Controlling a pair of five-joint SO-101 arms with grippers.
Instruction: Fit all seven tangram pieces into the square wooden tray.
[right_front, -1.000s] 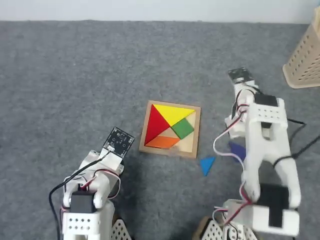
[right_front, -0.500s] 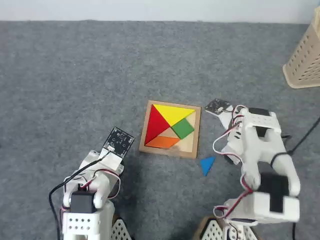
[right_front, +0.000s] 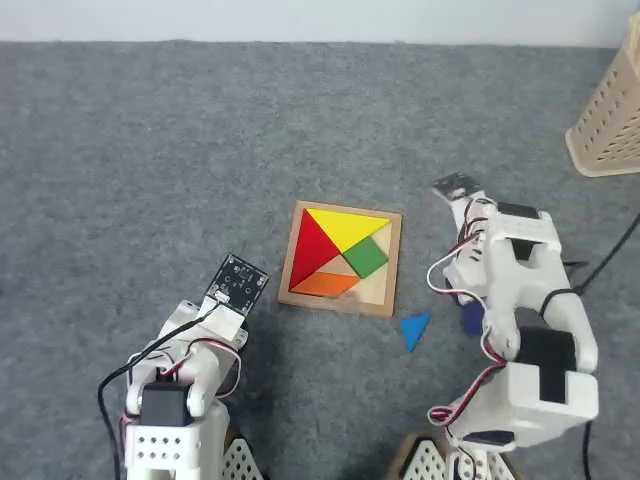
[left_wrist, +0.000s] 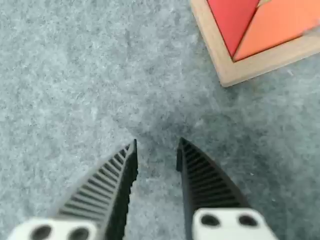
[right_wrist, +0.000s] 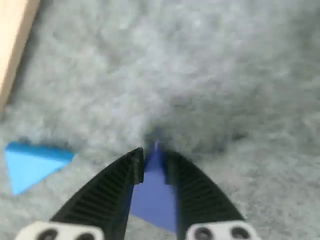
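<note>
Four pieces are home in the square wooden tray (right_front: 335, 305): red triangle (right_front: 312, 250) on the left, yellow triangle (right_front: 348, 228) along the far edge, green square (right_front: 367, 257) right of centre, orange piece (right_front: 322, 284) along the near edge. Bare wood shows in the near-right corner, so I'd call the job a bit past halfway. Now look at the right arm: the right gripper (right_wrist: 153, 152) has its fingers pinched narrow on a dark blue piece (right_wrist: 152, 192), out over the grey carpet (right_front: 150, 150) to the right of the tray. From above, that piece peeks out beside the arm, just right of the light blue triangle (right_front: 415, 329), which lies flat on the carpet just off the tray's near-right corner. Whether the dark blue piece is clear of the carpet, I can't tell. So this reads as the pick-up step for the dark blue one, with the grip on. Over on the other side, the left gripper (left_wrist: 157, 142) hangs low over bare carpet by the tray's near-left corner, fingers a modest gap apart, nothing between them. Next, as I see it: lift the dark blue piece, carry it left to the open corner, turn it so its edges line up with the green square and the tray wall, then lower it flat. That's fiddly, since a small twist would leave it riding on the rim. The light blue triangle waits its turn after that.
</note>
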